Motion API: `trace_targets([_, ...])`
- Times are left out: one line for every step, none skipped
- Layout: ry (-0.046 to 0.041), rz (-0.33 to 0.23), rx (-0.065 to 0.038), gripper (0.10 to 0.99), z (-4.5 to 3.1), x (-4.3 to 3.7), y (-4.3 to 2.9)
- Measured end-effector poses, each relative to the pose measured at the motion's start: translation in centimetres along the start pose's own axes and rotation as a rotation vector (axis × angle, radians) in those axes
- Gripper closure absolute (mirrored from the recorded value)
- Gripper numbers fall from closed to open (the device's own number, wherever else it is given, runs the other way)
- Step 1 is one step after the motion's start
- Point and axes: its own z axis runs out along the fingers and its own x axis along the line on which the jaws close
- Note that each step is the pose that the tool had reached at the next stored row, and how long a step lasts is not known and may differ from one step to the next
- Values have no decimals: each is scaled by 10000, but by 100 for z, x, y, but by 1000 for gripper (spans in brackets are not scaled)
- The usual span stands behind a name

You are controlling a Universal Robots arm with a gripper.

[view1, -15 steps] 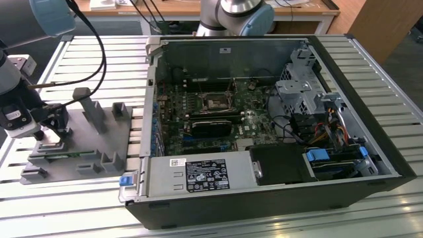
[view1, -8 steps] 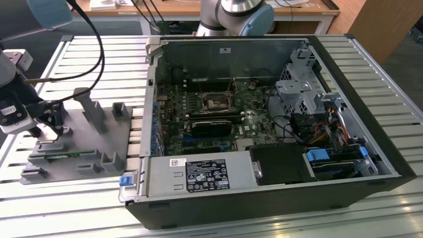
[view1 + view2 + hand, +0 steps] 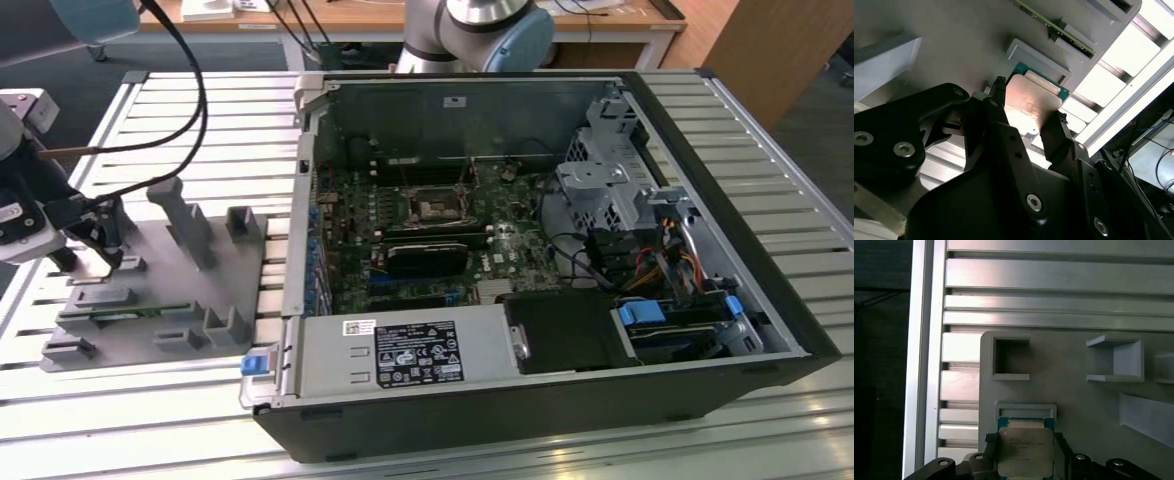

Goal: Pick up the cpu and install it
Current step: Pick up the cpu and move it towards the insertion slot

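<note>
The cpu (image 3: 1024, 449) is a small square chip with a shiny silver top, resting in a shallow pocket of the grey fixture plate (image 3: 174, 300) at the exterior view's left. My gripper (image 3: 100, 252) stands low over that plate. In both wrist views its two black fingers sit on opposite edges of the cpu (image 3: 1030, 102), and the gripper (image 3: 1029, 102) looks shut on it. One fingertip (image 3: 999, 85) meets the chip's corner. The motherboard socket (image 3: 437, 203) lies inside the open computer case (image 3: 747, 300).
Grey upright blocks (image 3: 187, 225) and pockets (image 3: 1010, 357) rise from the fixture plate around the gripper. Black cables (image 3: 187, 90) hang over the slatted aluminium table (image 3: 747, 130). The case's drive cage (image 3: 601, 190) and wiring crowd its right side.
</note>
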Motion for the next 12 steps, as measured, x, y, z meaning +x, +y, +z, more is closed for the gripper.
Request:
trace_targets([-1, 0, -7, 557, -4, 0, 0])
trace_targets([-1, 0, -8, 557, -10, 0, 1])
trace_targets([1, 0, -7, 557, -19, 0, 1])
trace_targets([1, -1, -7, 557, -27, 0, 2])
trace_targets([1, -2, -7, 557, -37, 0, 3])
trace_targets([1, -2, -7, 557, -46, 0, 3])
trace_targets([1, -2, -7, 557, -54, 0, 4])
trace_targets([1, -1, -7, 557, -62, 0, 5])
trace_targets([0, -1, -8, 557, -70, 0, 5])
trace_targets([0, -1, -7, 557, -78, 1, 6])
trace_targets([0, -1, -8, 557, -83, 1, 6])
trace_targets([1, -1, -8, 557, -89, 1, 6])
